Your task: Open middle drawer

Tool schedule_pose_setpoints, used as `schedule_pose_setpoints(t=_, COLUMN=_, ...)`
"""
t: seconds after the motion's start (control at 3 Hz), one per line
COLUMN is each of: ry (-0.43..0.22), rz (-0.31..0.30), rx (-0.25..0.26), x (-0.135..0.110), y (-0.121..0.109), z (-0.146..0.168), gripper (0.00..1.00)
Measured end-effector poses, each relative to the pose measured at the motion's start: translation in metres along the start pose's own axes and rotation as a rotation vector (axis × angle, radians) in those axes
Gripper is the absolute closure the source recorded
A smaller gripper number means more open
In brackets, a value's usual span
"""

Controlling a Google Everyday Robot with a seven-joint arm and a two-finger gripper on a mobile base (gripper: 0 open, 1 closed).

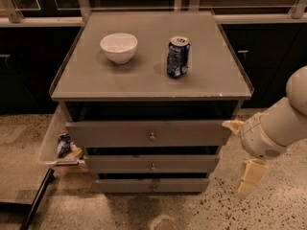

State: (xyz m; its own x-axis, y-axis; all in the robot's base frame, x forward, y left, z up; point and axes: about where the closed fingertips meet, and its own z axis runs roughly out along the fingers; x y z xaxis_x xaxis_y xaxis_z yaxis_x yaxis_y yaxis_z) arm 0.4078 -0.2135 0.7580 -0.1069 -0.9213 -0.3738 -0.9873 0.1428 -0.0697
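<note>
One middle drawer (152,164), parted jaws near right end

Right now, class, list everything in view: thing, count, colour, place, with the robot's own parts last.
Drawer unit: one, grey, centre.
Top drawer: one, grey, widest front.
Middle drawer: one, grey, brass knob, below the top drawer.
Bottom drawer: one, grey, lowest, narrowest.
Bowl: one, white, on the unit's top, left.
Can: one, blue, upright, right of the bowl.
Bin: one, clear, low, left of the unit.
Arm: one, white, right edge.
Claw: one, beige, open, right of the drawers.
</note>
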Motion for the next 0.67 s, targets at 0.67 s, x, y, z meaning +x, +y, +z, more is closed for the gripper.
schedule_pose_setpoints(t=0.67, ry=-0.105, rz=-0.013, rx=0.037, x=0.02, y=-0.006, z=0.098, gripper=0.0)
